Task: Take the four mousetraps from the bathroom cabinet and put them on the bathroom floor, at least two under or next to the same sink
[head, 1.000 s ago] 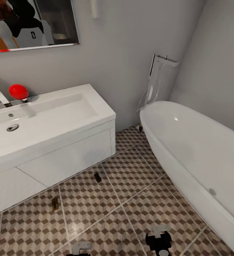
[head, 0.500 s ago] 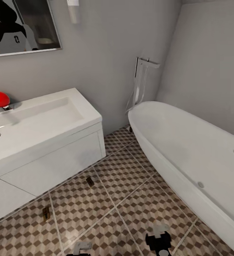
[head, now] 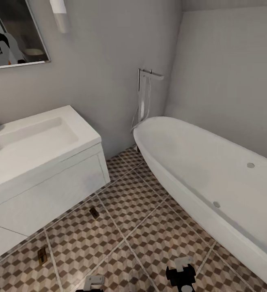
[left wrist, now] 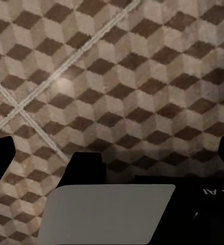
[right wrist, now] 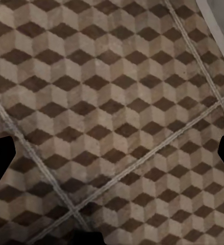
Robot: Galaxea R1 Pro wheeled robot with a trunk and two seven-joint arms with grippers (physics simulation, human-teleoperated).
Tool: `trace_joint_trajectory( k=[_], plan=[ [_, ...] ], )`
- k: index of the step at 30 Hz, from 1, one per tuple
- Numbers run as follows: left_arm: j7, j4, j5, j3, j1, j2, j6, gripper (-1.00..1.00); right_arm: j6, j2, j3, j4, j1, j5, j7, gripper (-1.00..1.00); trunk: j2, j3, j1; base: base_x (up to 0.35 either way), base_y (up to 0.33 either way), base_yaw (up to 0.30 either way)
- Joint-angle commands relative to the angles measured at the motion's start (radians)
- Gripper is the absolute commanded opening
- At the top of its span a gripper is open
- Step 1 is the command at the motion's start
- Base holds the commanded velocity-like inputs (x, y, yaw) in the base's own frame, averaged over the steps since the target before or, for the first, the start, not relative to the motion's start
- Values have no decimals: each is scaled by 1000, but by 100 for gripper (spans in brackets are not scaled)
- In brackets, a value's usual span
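Two mousetraps lie on the bathroom floor (head: 145, 227): one mousetrap (head: 94, 212) sits just in front of the white vanity below the sink (head: 36, 138), and the other mousetrap (head: 41, 256) lies further left by the vanity's front. The vanity cabinet is in view. My left gripper (head: 92, 281) and right gripper (head: 183, 265) hang low at the bottom of the head view. In the left wrist view the left gripper (left wrist: 113, 158) is open over bare patterned tiles. In the right wrist view the right gripper (right wrist: 112, 153) is open too, with nothing held.
A large white oval bathtub (head: 214, 178) fills the right side, with a chrome floor-standing tap (head: 143, 97) at its far end. A mirror (head: 11, 36) hangs above the sink. An open strip of tiles runs between vanity and tub.
The head view has swung to the right, so sink and mousetraps slide left in the picture and more of the bathtub shows. The mousetraps keep their places on the tiles.
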Motion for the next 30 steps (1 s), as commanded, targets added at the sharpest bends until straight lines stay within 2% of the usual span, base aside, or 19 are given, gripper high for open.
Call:
trace_joint_trajectory(
  k=[1,30],
  plan=[
    [5,-2,8,-9,0,0,-3,100,-4,1,8,1,-1,-10,-3,100,0,1,0,0,0,-173],
    [5,-1,8,-9,0,0,-3,100,-4,0,8,1,5,-10,-2,100,0,42,0,0,0,-170]
  ],
)
